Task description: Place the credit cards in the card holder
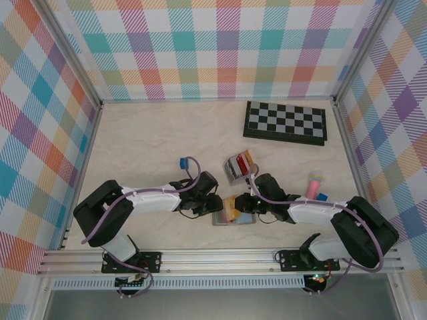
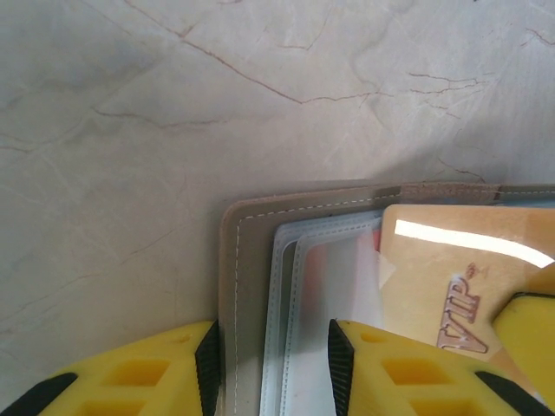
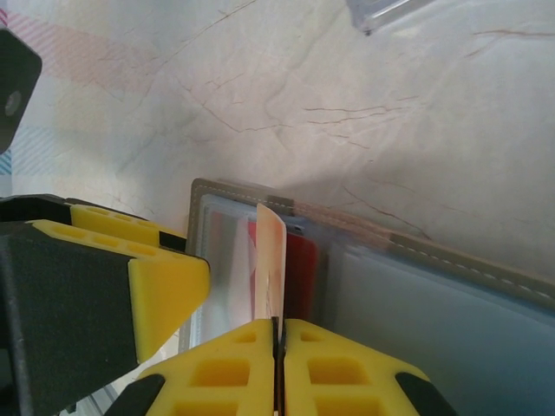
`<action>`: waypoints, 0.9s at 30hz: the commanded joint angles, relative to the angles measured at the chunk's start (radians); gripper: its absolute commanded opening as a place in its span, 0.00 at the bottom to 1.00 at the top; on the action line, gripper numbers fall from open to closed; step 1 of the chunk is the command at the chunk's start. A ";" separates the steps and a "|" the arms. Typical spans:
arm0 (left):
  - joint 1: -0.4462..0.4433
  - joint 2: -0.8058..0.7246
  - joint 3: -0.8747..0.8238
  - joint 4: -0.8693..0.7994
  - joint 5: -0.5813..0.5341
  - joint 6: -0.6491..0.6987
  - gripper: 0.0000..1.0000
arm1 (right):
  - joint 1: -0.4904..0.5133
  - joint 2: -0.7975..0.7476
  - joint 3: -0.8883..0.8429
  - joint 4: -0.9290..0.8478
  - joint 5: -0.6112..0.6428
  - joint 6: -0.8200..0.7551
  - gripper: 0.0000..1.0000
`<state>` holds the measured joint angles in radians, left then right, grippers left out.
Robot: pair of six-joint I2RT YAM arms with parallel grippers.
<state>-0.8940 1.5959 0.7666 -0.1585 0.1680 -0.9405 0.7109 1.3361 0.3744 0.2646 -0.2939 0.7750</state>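
Note:
The grey card holder (image 1: 245, 221) lies open and flat near the table's front edge. My left gripper (image 1: 217, 204) (image 2: 273, 364) is part open over its left edge (image 2: 247, 260) and the clear sleeves. One of its fingers (image 3: 165, 286) shows in the right wrist view. My right gripper (image 1: 245, 203) (image 3: 278, 322) is shut on a cream-orange credit card (image 3: 270, 260) (image 2: 434, 277), held edge-on with its tip over the sleeves of the holder (image 3: 208, 192). A red credit card (image 3: 303, 277) sits in a sleeve beside it.
A small upright rack of coloured cards (image 1: 239, 165) stands just behind the grippers. A chessboard (image 1: 285, 122) lies at the back right. A pink object (image 1: 313, 181) and a blue one (image 1: 321, 197) are to the right, and another blue piece (image 1: 181, 163) to the left.

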 commanded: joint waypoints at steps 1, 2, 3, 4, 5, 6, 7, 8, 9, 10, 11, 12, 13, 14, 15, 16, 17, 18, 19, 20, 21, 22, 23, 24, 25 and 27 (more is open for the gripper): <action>0.001 0.015 -0.028 0.040 0.022 -0.019 0.39 | 0.016 0.050 0.008 0.022 -0.025 0.015 0.08; 0.001 0.012 -0.030 0.042 0.018 -0.022 0.39 | 0.018 0.060 0.014 0.019 -0.025 0.017 0.08; 0.001 0.010 -0.033 0.042 0.016 -0.024 0.39 | 0.019 0.068 0.018 0.016 -0.024 0.020 0.09; 0.001 0.008 -0.035 0.042 0.013 -0.026 0.40 | 0.021 0.073 0.020 0.015 -0.025 0.022 0.09; 0.001 0.005 -0.033 0.042 0.010 -0.028 0.40 | 0.025 0.074 0.020 0.012 -0.023 0.026 0.09; 0.001 0.002 -0.035 0.041 0.007 -0.029 0.40 | 0.028 0.071 0.021 0.000 -0.016 0.030 0.09; 0.001 -0.002 -0.037 0.042 0.004 -0.031 0.40 | 0.029 0.070 0.021 -0.007 -0.012 0.030 0.09; 0.001 -0.006 -0.036 0.039 0.000 -0.033 0.40 | 0.032 0.069 0.023 -0.019 -0.011 0.032 0.09; 0.001 -0.009 -0.038 0.038 -0.004 -0.035 0.41 | 0.034 0.070 0.027 -0.027 -0.012 0.036 0.09; 0.001 -0.011 -0.038 0.041 -0.006 -0.037 0.41 | 0.038 0.071 0.029 -0.031 -0.011 0.039 0.09; 0.001 -0.014 -0.039 0.041 -0.007 -0.037 0.41 | 0.043 0.068 0.029 -0.033 -0.007 0.047 0.10; 0.001 -0.016 -0.039 0.042 -0.008 -0.038 0.41 | 0.049 0.070 0.030 -0.039 0.004 0.056 0.10; 0.001 -0.017 -0.039 0.042 -0.008 -0.038 0.42 | 0.054 0.073 0.032 -0.041 0.009 0.064 0.10; 0.001 -0.017 -0.040 0.043 -0.009 -0.041 0.42 | 0.059 0.077 0.036 -0.042 0.014 0.071 0.10; 0.001 -0.018 -0.041 0.045 -0.009 -0.041 0.42 | 0.065 0.081 0.040 -0.042 0.019 0.077 0.10; 0.001 -0.019 -0.042 0.048 -0.011 -0.044 0.42 | 0.072 0.088 0.043 -0.035 0.019 0.083 0.10; 0.001 -0.021 -0.046 0.052 -0.010 -0.047 0.42 | 0.081 0.097 0.051 -0.034 0.021 0.087 0.10; 0.000 -0.021 -0.047 0.056 -0.010 -0.050 0.42 | 0.088 0.104 0.060 -0.039 0.022 0.087 0.10; 0.001 -0.021 -0.048 0.057 -0.010 -0.053 0.42 | 0.094 0.113 0.068 -0.048 0.024 0.088 0.10; 0.001 -0.021 -0.049 0.059 -0.011 -0.057 0.42 | 0.096 0.119 0.076 -0.058 0.030 0.089 0.10; 0.001 -0.022 -0.049 0.056 -0.013 -0.058 0.42 | 0.096 0.121 0.077 -0.060 0.030 0.092 0.10; 0.001 -0.023 -0.050 0.055 -0.017 -0.059 0.42 | 0.096 0.119 0.077 -0.064 0.031 0.092 0.10; 0.001 -0.026 -0.051 0.050 -0.023 -0.061 0.42 | 0.096 0.113 0.077 -0.081 0.038 0.091 0.10; 0.001 -0.027 -0.051 0.045 -0.028 -0.062 0.41 | 0.096 0.104 0.078 -0.100 0.045 0.083 0.09; 0.000 -0.030 -0.051 0.037 -0.037 -0.063 0.40 | 0.096 0.091 0.082 -0.132 0.057 0.073 0.09; 0.001 -0.034 -0.053 0.027 -0.047 -0.067 0.40 | 0.094 0.059 0.086 -0.191 0.082 0.054 0.09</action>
<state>-0.8940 1.5749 0.7349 -0.1215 0.1547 -0.9920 0.7807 1.4113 0.4526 0.2184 -0.2249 0.8539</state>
